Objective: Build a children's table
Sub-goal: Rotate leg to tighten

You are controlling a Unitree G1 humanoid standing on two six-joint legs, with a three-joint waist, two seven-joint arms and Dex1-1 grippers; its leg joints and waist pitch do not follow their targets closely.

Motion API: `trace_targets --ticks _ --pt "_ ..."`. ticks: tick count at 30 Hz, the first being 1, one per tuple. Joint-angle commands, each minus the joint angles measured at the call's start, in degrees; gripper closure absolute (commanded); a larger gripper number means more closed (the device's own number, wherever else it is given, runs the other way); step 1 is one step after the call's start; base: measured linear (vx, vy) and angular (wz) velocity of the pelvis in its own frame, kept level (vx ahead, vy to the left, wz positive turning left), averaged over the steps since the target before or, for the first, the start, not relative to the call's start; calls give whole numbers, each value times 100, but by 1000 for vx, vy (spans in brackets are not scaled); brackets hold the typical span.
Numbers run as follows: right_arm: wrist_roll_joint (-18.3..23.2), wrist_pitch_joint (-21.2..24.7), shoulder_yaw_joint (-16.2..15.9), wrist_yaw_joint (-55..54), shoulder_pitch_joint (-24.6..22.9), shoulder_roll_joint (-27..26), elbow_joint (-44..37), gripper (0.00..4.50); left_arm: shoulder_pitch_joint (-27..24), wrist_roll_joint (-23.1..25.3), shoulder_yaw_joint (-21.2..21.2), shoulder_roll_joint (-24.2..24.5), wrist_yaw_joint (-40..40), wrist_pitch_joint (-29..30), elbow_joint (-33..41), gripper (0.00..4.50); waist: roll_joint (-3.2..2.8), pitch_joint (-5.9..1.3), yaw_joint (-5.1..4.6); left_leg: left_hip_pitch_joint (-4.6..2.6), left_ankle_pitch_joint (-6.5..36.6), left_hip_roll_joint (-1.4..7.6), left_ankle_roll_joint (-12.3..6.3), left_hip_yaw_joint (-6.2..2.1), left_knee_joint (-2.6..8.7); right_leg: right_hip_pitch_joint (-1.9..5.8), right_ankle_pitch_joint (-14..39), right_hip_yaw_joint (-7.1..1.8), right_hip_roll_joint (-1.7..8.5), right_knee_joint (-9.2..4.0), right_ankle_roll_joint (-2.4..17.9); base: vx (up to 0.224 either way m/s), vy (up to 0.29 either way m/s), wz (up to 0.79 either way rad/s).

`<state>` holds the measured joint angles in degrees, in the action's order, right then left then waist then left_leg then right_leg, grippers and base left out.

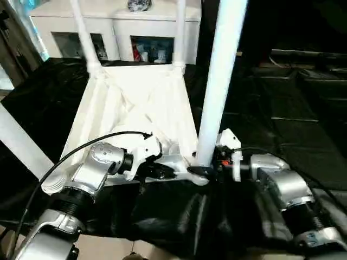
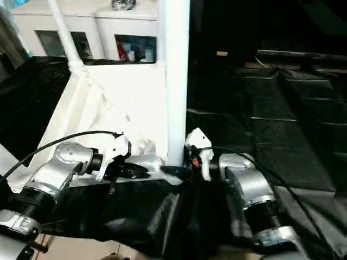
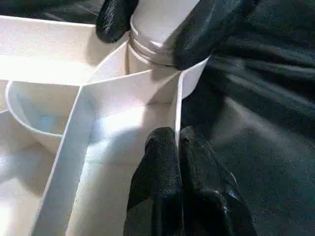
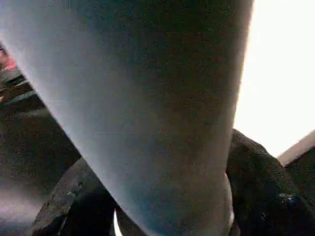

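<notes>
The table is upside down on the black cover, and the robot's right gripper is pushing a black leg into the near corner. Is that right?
Not quite: the leg is white, not black, as the left eye view shows. The rest holds: the table lies upside down on the black cover, and the right gripper holds that leg at the near corner socket.

White cabinet point(image 1: 116, 27) at back, black sheeting point(image 1: 282, 124) over floor.

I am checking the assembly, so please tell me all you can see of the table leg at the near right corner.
The leg is a long, smooth white tube, plastic by its look. It stands nearly upright, leaning slightly, its lower end in the round corner socket of the upturned table top. The right gripper's black fingers close around its base, just above the socket.
</notes>
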<state>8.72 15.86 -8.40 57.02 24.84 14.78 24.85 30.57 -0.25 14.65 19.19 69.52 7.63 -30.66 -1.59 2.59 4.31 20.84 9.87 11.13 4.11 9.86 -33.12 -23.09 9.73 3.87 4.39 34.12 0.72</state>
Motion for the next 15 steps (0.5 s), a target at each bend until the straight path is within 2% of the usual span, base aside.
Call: trace_targets --ticks 1,3,4,5,6,7,8,12,14,15 --pt "-177 34 -218 -750 86 -535 380 187 407 -71 -38 -494 -591 -6 -23 450 5 -306 -53 -68 1759 168 -12 -42 409 237 2198 -238 361 -497 1005 0 0 0" --pt "-289 39 -81 -1413 210 -778 696 188 531 -24 -66 -667 -872 -14 -165 450 13 -313 -114 -81 1857 155 65 -69 414 244 2403 -224 365 -512 937 0 0 0" --pt "-328 43 -17 -1716 268 -900 849 188 594 0 -66 -752 -992 -38 -240 450 3 -298 -163 -59 1873 142 73 -67 417 236 2485 -227 357 -531 884 0 0 0" --pt "-365 48 44 -2029 332 -1043 1009 188 662 20 -58 -853 -1110 -69 -325 450 -6 -304 -190 -69 1928 133 79 -73 413 231 2574 -221 358 -547 845 0 0 0" --pt "-406 77 145 -2450 430 -1244 1222 188 746 66 -46 -983 -1284 -127 -439 450 9 -316 -202 -58 1914 128 62 -78 410 250 2556 -217 360 -545 837 0 0 0" --pt "-430 80 206 -2696 494 -1349 1337 188 800 104 -57 -1057 -1432 -144 -519 450 -20 -307 -237 -54 1907 125 57 -72 410 228 2527 -224 355 -556 840 0 0 0" --pt "-445 80 246 -2848 534 -1412 1407 188 834 131 -66 -1101 -1532 -153 -570 450 -8 -313 -264 -56 1928 121 47 -79 407 237 2523 -216 349 -554 846 0 0 0" --pt "-648 -255 189 -3134 742 -1559 1736 188 901 198 -63 -1257 -1695 -195 -675 450 -23 -328 -273 -36 1828 124 -42 -61 397 254 2156 -224 340 -527 959 0 0 0" --pt "-427 -386 301 -2740 722 -1584 1622 188 847 166 -35 -1247 -1543 -207 -625 450 -35 -339 -261 -41 1785 130 -111 -52 392 263 1996 -232 345 -515 1024 0 0 0" --pt "-363 -393 317 -2602 701 -1581 1565 153 826 153 -26 -1231 -1491 -211 -604 450 -26 -342 -261 -40 1780 130 -146 -48 390 269 1938 -233 338 -509 1040 0 0 0"
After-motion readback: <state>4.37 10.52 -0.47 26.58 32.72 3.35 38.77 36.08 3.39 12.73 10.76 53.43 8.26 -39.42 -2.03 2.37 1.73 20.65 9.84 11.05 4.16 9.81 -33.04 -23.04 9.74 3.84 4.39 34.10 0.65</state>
